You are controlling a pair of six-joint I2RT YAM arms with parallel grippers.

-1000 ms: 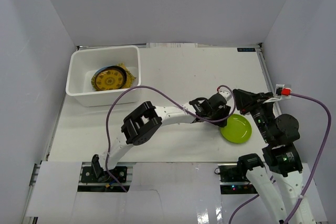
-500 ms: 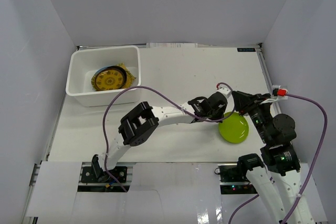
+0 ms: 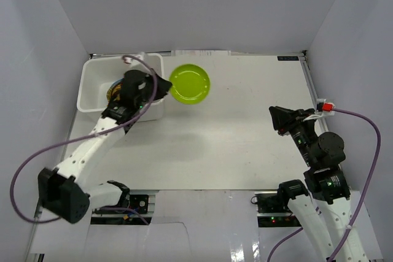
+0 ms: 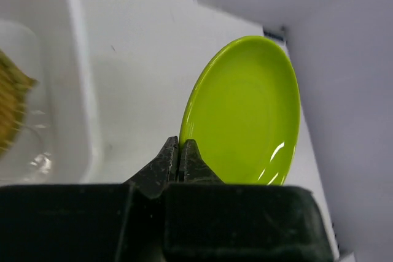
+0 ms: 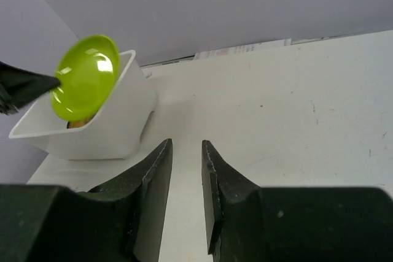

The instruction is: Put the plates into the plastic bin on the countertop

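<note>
My left gripper is shut on the rim of a lime green plate, which it holds in the air just right of the white plastic bin. Inside the bin lies a gold-patterned dark-rimmed plate on a tan woven tray, partly hidden by my left arm. My right gripper hovers over the white countertop at the right, jaws a small gap apart with nothing between them.
The bin stands at the countertop's back left corner, against the grey enclosure walls. A purple cable loops from my left arm along the left side. A second purple cable with a red connector hangs at the right edge.
My left gripper closed on the green plate near my right gripper, lifted it and swung it across the countertop to the bin's right edge. The right gripper stayed put.
</note>
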